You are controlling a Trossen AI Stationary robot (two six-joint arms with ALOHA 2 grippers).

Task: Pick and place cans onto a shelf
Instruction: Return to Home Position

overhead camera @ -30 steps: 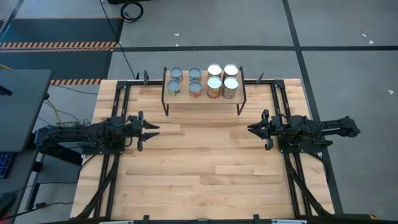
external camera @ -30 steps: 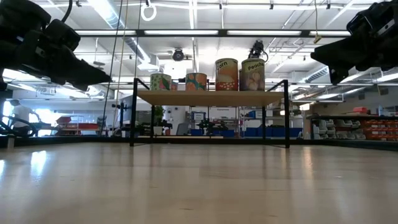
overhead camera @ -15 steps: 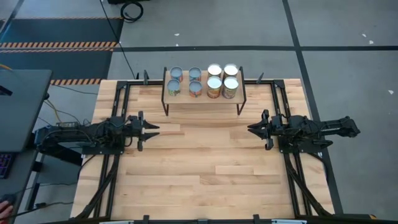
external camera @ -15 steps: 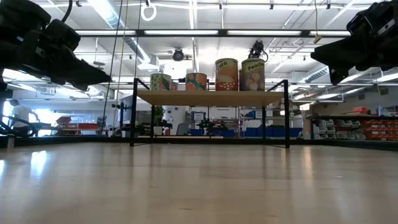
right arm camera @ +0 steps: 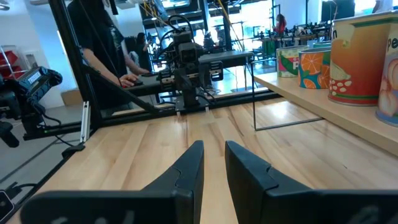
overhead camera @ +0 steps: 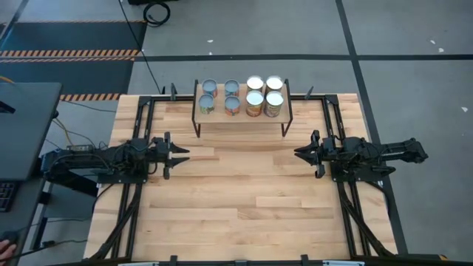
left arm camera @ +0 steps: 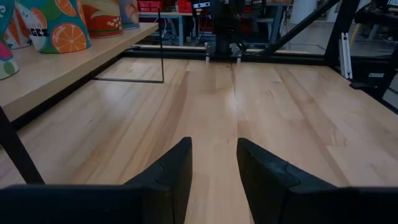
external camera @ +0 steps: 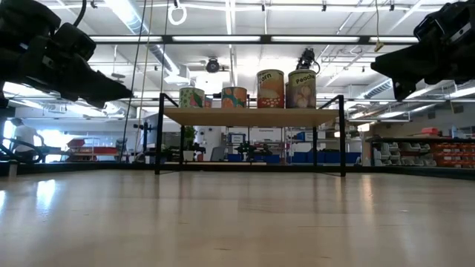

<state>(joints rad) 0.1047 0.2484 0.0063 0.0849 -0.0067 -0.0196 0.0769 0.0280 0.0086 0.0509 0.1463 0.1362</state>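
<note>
Several cans [overhead camera: 241, 97] stand upright in two rows on the shelf's plank top [overhead camera: 240, 118] at the table's far middle: grey-lidded ones on the left, white-lidded ones on the right. The low view shows cans [external camera: 271, 88] on the shelf [external camera: 249, 116]. My left gripper [overhead camera: 185, 152] hovers over the table's left middle, open and empty, pointing right; its wrist view [left arm camera: 214, 155] shows bare wood between the fingers. My right gripper [overhead camera: 298, 154] hovers over the right middle, pointing left, narrowly open and empty [right arm camera: 214, 155].
The wooden tabletop [overhead camera: 244, 199] lies bare between and in front of the two grippers. Black frame rails [overhead camera: 133, 214] run along the table's left and right sides. A person [right arm camera: 93, 50] stands beyond the table's left side, a hand [overhead camera: 6, 238] at a desk.
</note>
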